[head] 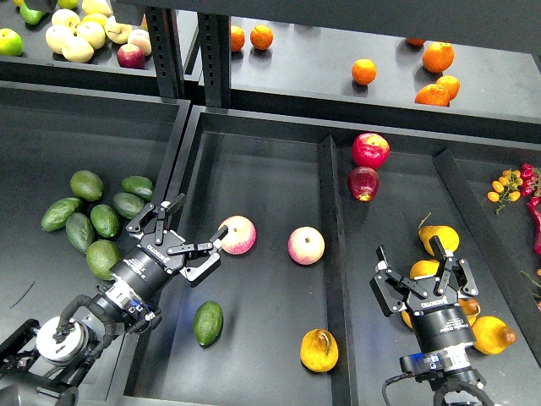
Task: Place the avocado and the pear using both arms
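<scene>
Black metal trays, split by raised dividers, make up the surface (270, 211) in the head view, with a dark shelf (321, 76) behind it carrying oranges (435, 72) on the right and pale yellow-white fruits (80, 34) on the left.

In the middle tray lie one avocado (208, 323) near the front left and one pear (319, 350) near the front right, well apart from each other. Two pink-and-yellow apples (270, 239) sit farther back in the same tray. A cluster of avocados (97, 216) rests in the left tray, and two red apples (368, 165) lie at the back of the right tray.

The left pincer (182, 237) reaches over the divider into the middle tray, fingers spread wide and holding nothing; one fingertip is just beside the nearer pink apple, and contact cannot be told. The avocado lies below it, apart.

The right pincer (420, 269) hangs over a pile of pears (461, 296) in the right tray, fingers wide apart and gripping nothing; whether they touch the pears cannot be told.
</scene>
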Robot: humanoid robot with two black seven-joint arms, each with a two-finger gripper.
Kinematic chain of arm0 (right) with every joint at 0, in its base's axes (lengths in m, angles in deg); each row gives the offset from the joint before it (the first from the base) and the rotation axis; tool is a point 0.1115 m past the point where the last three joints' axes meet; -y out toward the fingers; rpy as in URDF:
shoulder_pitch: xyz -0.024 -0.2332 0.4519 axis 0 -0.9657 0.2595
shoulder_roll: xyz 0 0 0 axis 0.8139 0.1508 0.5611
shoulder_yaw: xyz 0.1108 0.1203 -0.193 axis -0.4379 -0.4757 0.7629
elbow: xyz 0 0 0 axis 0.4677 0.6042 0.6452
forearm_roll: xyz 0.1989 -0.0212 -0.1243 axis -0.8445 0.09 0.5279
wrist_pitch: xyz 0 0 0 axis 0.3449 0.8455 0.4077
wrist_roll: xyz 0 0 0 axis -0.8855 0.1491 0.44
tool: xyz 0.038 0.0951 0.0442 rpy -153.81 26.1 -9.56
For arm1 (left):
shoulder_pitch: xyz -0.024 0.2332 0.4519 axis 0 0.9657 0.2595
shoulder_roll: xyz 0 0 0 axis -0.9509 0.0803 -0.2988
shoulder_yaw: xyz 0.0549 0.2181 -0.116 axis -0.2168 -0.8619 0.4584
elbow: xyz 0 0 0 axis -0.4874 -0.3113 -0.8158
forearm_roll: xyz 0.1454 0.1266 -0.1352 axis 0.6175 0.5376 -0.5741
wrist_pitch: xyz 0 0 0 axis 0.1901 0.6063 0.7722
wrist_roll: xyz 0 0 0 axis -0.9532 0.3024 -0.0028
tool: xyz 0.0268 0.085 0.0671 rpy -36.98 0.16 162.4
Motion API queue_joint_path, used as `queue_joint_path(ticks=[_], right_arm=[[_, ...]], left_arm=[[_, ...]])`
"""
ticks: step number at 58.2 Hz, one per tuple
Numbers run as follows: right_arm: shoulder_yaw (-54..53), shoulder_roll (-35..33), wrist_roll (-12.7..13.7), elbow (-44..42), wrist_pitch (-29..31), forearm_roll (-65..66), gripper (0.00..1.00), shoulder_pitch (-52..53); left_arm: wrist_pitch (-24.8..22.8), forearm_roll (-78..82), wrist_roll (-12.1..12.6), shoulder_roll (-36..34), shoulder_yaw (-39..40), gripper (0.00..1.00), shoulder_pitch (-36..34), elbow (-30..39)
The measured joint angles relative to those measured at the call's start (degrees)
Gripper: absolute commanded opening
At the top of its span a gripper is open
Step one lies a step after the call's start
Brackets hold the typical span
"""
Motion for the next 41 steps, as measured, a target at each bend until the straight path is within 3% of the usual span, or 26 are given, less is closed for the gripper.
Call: queue_joint_path(ticks=[19, 41], right_arm=[[0.2, 0.0, 0.1, 0.0, -4.1, 0.0, 0.99, 0.0], [-0.2, 0.0, -0.1, 0.4, -4.6, -0.2, 0.99, 1.2]], left_arm=[[0.0, -0.6, 0.1, 0.0, -0.3, 0.99, -0.1, 0.0], [0.0, -0.8, 0.4, 0.0, -1.7, 0.99, -0.1, -0.3]])
